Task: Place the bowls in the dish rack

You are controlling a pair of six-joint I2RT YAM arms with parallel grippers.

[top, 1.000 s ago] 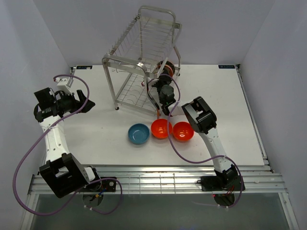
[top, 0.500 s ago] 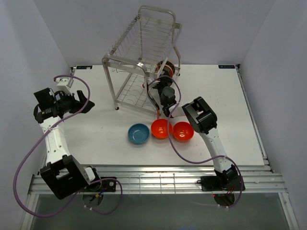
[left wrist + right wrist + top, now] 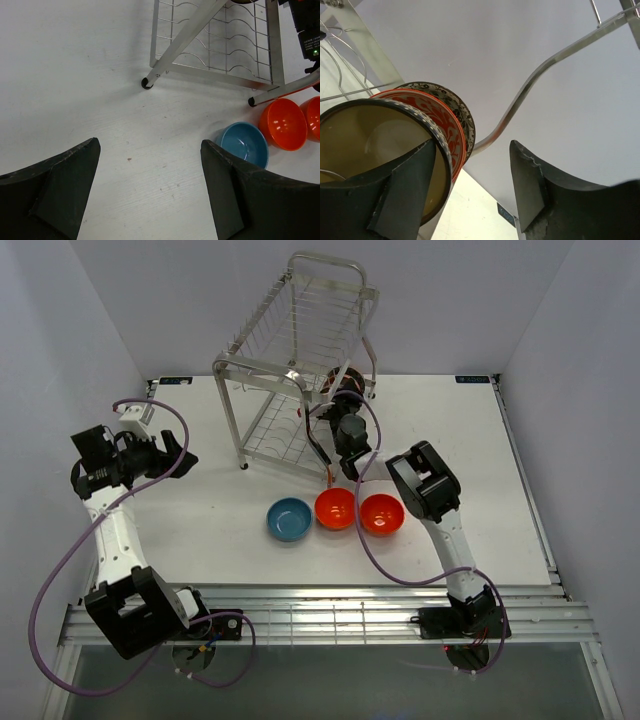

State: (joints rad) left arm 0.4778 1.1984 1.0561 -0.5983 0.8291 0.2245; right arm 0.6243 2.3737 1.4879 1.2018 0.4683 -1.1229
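R pincer [image 3: 472, 150] just opened: 3rd bowl racked, 3 left.
Jaws now apart, bowl rim still btwn them; dark brown bowl [image 3: 370, 135] on edge in dish rack [image 3: 250, 362] lower tier, w/ red-and-white bowl [image 3: 447, 125] & grey patterned bowl [image 3: 462, 112] behind. Blue bowl [image 3: 289, 518] + orange bowls [image 3: 336, 508] [image 3: 382, 514] on table [image 3: 200, 510], empty. L pincer [image 3: 150, 150] apart, empty.

Robotics lab test cell. A bare white tabletop [image 3: 480, 460] is boxed in on three sides by plain pale wall panels [image 3: 60, 340]. One robot arm at lower left [image 3: 115, 530] and another at lower right [image 3: 445, 525] are mounted on an aluminium rail [image 3: 330, 615] along the bottom of the frame, trailing purple cables [image 3: 45, 590]. A wire dish rack [image 3: 300, 330] and small coloured bowls [image 3: 336, 508] sit on the tabletop.
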